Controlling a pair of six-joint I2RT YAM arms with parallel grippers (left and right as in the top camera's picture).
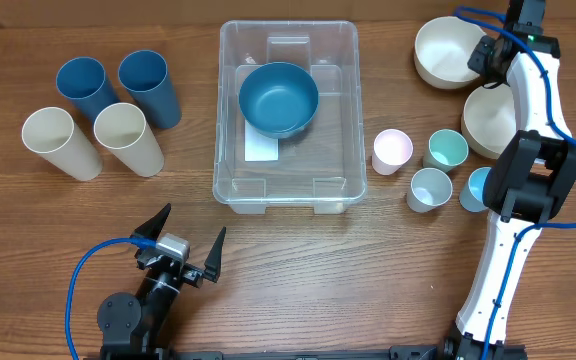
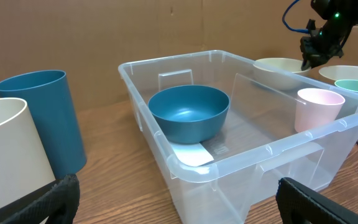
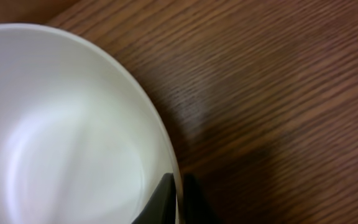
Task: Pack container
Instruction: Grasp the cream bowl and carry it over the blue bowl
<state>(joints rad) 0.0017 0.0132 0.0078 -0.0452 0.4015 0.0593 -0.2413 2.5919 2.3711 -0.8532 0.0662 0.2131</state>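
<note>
Inside the container (image 1: 334, 150), which stands at the middle of the wooden table (image 1: 298, 280), a blue bowl (image 1: 278, 98) sits upright toward the far end. It partly covers the white label (image 1: 261, 149) on the bin's bottom. Left of the container stand four tall cups close together: two blue cups (image 1: 148, 86) farther back and two cream cups (image 1: 126, 138) nearer the front. Just right of the container is a pink cup (image 1: 392, 150), then a green cup (image 1: 446, 150). A white cup (image 1: 429, 189) and a small blue cup (image 1: 474, 190) stand in front of them, the last partly hidden by the right arm. Farther right of the container are two cream bowls, a far cream bowl (image 1: 446, 52) and a near cream bowl (image 1: 488, 125).

The right gripper (image 1: 482, 56) is at the far cream bowl's right rim. The right wrist view shows its fingertips (image 3: 161, 200) pinched on that rim, one inside and one outside. The left gripper (image 1: 195, 221) hovers in front of the container, apart from it, its jaws spread wide and holding nothing.
</note>
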